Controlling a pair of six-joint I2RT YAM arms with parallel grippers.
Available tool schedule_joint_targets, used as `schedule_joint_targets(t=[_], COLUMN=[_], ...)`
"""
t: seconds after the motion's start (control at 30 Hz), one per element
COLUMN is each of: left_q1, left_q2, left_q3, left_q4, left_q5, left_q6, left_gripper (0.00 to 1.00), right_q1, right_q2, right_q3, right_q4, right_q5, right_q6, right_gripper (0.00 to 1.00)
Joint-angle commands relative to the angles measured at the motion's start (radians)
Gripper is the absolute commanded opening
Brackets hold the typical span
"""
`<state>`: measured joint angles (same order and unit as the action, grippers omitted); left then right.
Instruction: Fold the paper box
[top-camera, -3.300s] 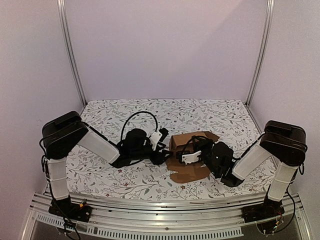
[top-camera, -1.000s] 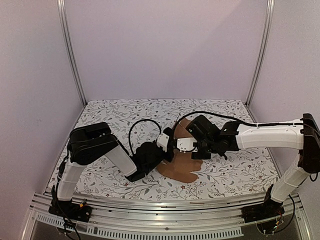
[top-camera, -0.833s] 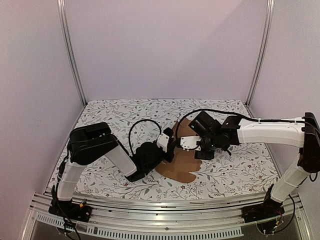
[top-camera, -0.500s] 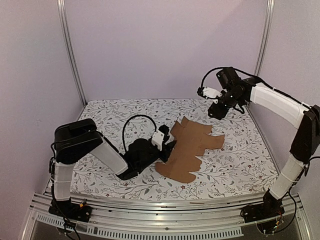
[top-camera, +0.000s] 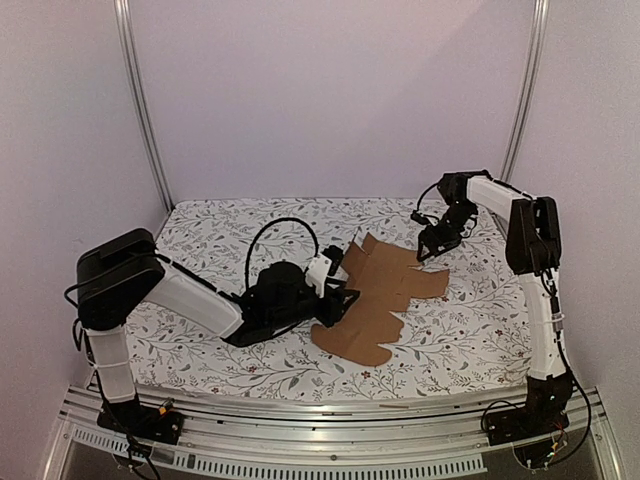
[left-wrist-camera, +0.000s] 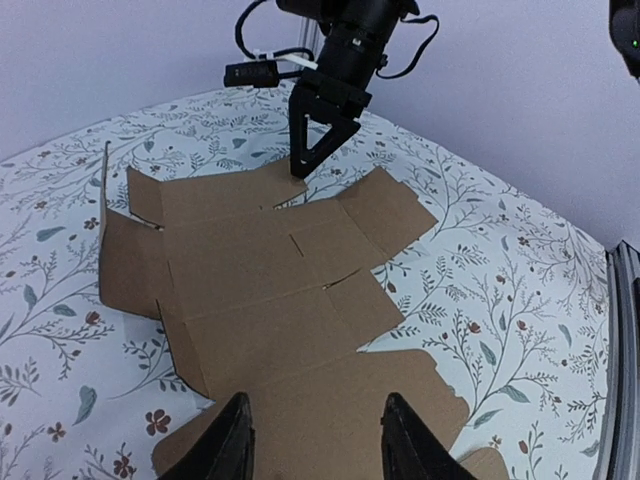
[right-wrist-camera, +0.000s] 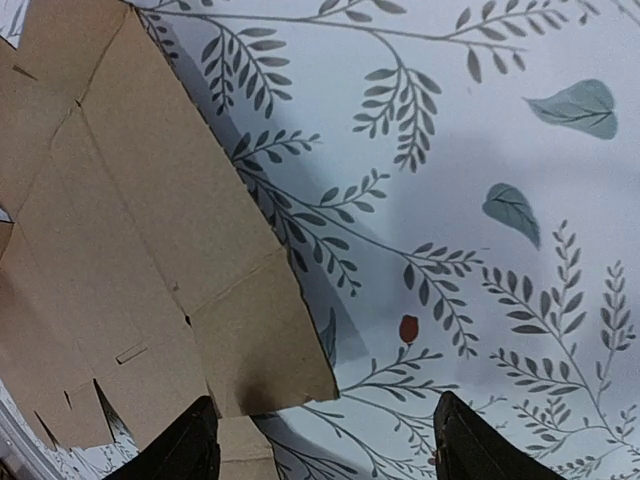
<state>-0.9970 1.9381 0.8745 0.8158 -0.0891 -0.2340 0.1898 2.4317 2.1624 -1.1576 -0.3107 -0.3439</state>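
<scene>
The plain brown cardboard paper box (top-camera: 380, 300) lies unfolded as a flat, creased, cross-shaped sheet near the middle of the white cloth printed with grey leaves and small red flowers (top-camera: 250, 225). One narrow flap on its far-left side tilts up off the cloth. The left gripper (top-camera: 340, 296) is raised above the sheet's left edge. In its wrist view its black fingers (left-wrist-camera: 238, 440) stand apart over the near panels of the sheet (left-wrist-camera: 270, 270), released, with nothing pinched between them. The right gripper (top-camera: 431, 250) points down at the sheet's far right edge. Its wrist view shows the jaws spread wide and holding nothing, with a corner panel of the cardboard (right-wrist-camera: 130, 250) and bare cloth below. Whether its tips touch the sheet cannot be told.
</scene>
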Motion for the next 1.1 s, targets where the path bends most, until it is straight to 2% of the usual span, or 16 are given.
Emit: schedule_joint_targets(t=[0.0,0.2,0.43,0.63,0.8,1.07], left_q1=[-0.007,-0.012,-0.016,-0.014,-0.011,-0.011], left_q2=[0.027,0.077,0.143,0.169,0.175,0.185], left_q3=[-0.026,-0.001,0.063,0.092,0.099,0.093], left_q4=[-0.066,-0.092,-0.197,-0.303,-0.326,-0.336], left_q5=[0.071,0.124,0.162,0.145,0.135,0.132], left_q6=[-0.073,-0.114,-0.175,-0.186,-0.189,-0.189], left_gripper=[0.43,0.39,0.29,0.23,0.21,0.18], right_q1=[0.013,0.013,0.011,0.011,0.012,0.082], right_q2=[0.064,0.176,0.283,0.300,0.279,0.203], right_q3=[0.081,0.160,0.265,0.277,0.275,0.275], right_q4=[-0.085,-0.084,-0.073,-0.054,-0.051,-0.105], right_q5=[-0.123,-0.259,-0.467,-0.559,-0.564,-0.419], right_q6=[0.043,0.076,0.150,0.158,0.116,-0.065], right_gripper=[0.72,0.68,0.61,0.48,0.36,0.33])
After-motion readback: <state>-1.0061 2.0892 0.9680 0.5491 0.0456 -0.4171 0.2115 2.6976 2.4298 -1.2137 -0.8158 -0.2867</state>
